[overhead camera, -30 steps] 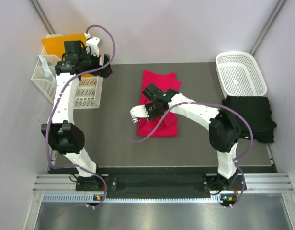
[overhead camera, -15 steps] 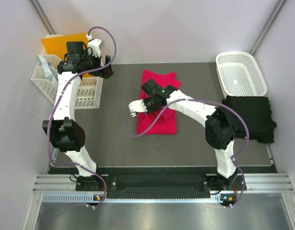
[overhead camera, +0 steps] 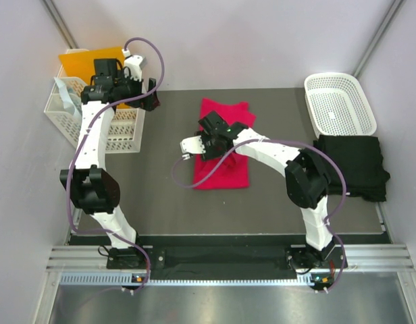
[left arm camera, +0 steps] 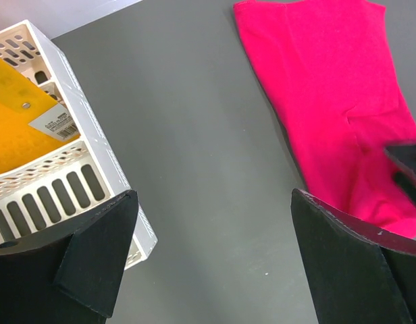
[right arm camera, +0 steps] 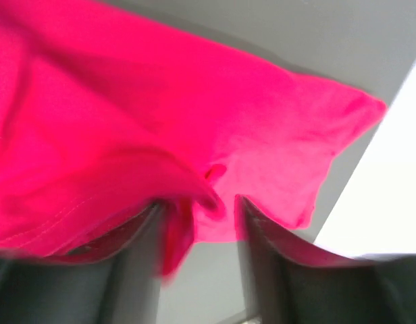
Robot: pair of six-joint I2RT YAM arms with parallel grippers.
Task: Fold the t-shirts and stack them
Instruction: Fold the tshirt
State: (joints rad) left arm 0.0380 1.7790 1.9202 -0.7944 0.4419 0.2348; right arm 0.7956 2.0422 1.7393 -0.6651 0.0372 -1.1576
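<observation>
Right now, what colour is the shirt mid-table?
The shirt is bright pinkish-red; left wrist view shows it best.

I have bare table (overhead camera: 167, 135) between the slotted basket (overhead camera: 120, 138) on the left and the pink shirt (overhead camera: 225, 177), and more along the near edge. My right arm (overhead camera: 269, 152) lies across the shirt, covering its middle from above. The far right is crowded: the black shirt (overhead camera: 353, 165) sits just in front of the oval basket (overhead camera: 340, 104), both at the table's right edge.
</observation>
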